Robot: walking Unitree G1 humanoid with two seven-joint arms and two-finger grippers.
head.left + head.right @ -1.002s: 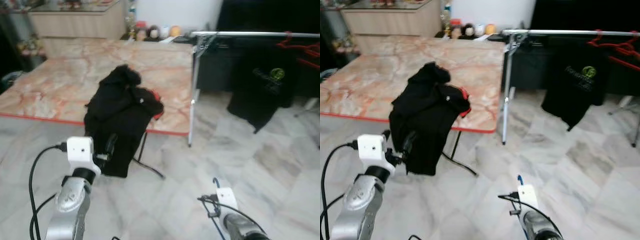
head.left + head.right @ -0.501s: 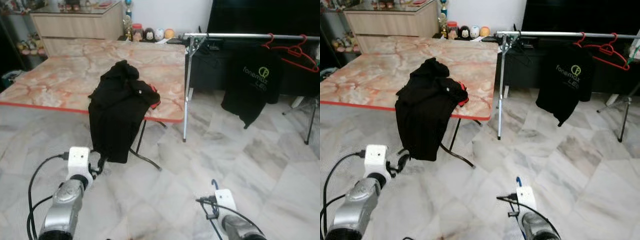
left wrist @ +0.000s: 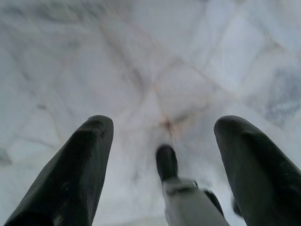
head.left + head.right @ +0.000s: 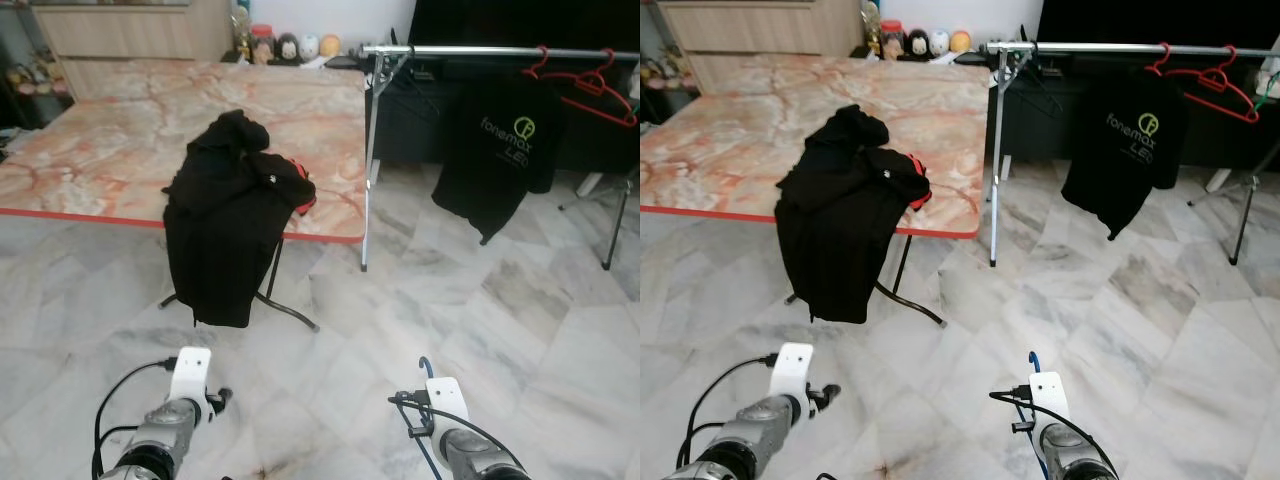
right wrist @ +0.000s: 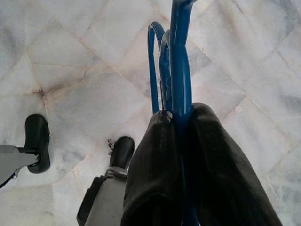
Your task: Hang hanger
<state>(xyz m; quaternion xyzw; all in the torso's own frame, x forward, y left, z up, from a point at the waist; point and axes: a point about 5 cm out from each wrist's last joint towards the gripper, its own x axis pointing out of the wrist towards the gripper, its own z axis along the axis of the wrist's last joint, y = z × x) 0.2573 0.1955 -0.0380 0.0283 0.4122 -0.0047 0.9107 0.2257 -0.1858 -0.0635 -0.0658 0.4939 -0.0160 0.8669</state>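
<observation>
Now | right gripper (image 5: 181,127) low, fingers clamp blue hanger (image 5: 176,61) | left gripper (image 3: 162,141) low, fingers spread

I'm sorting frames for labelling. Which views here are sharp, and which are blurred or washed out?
Both eye views are sharp and evenly lit: the shirt's print is legible. The left wrist view is soft, the marble floor smeared and pale. The right wrist view is crisp on the blue hanger pinched in the right gripper.

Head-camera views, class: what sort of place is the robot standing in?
Probably a room in a home, used for laundry: a marble-tiled floor, a folding table with black clothes heaped on it, and a clothes rail holding a black T-shirt.
</observation>
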